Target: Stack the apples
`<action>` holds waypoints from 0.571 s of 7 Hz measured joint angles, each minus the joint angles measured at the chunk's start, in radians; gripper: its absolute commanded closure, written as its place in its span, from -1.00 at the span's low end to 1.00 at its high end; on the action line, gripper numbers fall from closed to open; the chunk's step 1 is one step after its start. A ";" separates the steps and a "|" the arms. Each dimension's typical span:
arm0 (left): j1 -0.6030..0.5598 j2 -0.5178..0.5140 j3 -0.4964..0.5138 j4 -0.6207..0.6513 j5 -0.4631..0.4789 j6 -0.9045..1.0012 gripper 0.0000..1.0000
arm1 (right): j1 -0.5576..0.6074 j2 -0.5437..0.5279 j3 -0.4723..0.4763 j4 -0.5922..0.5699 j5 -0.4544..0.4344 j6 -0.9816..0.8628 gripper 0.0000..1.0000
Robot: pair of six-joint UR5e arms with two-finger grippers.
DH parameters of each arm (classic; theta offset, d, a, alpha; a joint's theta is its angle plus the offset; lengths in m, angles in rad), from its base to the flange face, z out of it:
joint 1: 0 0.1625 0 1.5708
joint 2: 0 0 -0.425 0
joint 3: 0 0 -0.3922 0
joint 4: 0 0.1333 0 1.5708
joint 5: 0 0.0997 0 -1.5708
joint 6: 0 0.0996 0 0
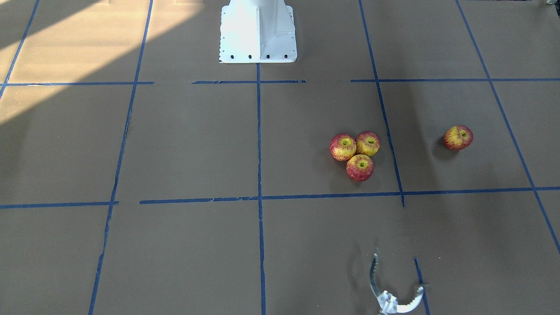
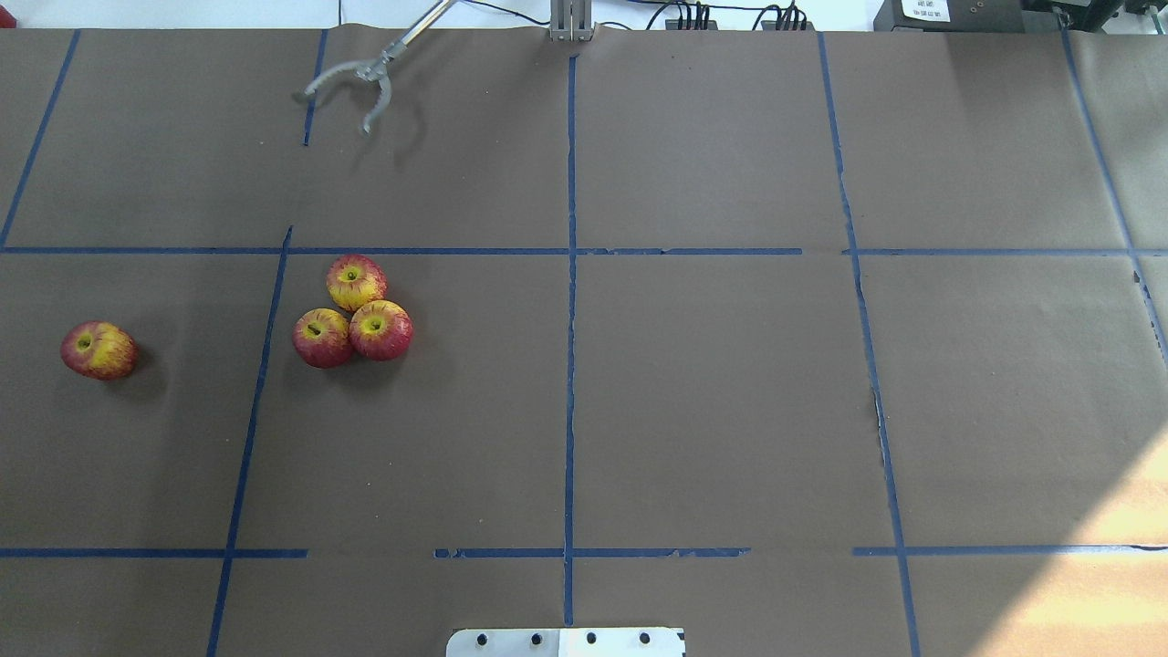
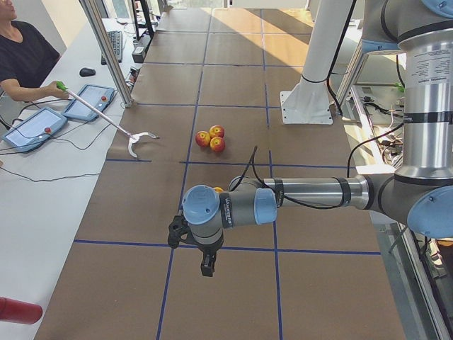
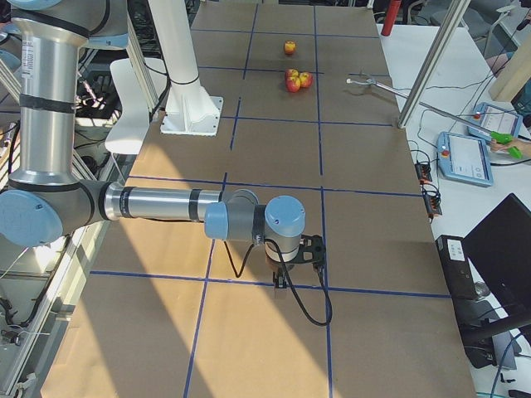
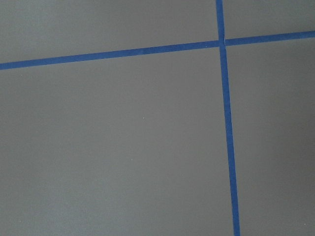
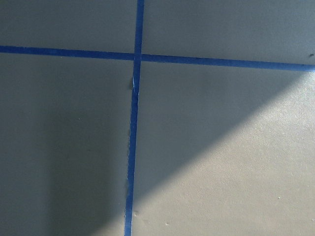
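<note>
Three apples touch in a cluster on the brown table: one [image 2: 356, 282] behind, two [image 2: 322, 338] [image 2: 380, 329] in front, all resting on the table. In the front-facing view the cluster [image 1: 360, 167] is right of centre. A fourth apple [image 2: 99, 349] lies alone further to the robot's left [image 1: 458, 137]. My left gripper [image 3: 207, 263] hangs over bare table away from the apples; I cannot tell if it is open or shut. My right gripper [image 4: 282, 282] hangs over the table's other end; I cannot tell its state. Both wrist views show only table and blue tape.
An operator's long reach-grabber tool [image 2: 360, 78] with open claws lies over the table's far edge, beyond the cluster [image 1: 389, 293]. The white robot base [image 1: 258, 35] stands at the near edge. Blue tape lines divide the table into squares. Tablets [image 3: 32, 127] sit beside the operator.
</note>
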 measured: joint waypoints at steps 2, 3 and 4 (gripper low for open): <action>0.000 0.003 -0.016 -0.001 0.001 0.002 -1.00 | 0.000 0.000 0.000 0.000 0.000 0.000 -1.00; 0.001 0.005 -0.020 -0.002 0.001 -0.002 -1.00 | 0.000 0.000 0.000 0.000 0.000 0.000 -1.00; 0.001 0.003 -0.023 -0.008 0.001 -0.009 -1.00 | 0.000 0.000 0.000 0.000 0.000 0.000 -1.00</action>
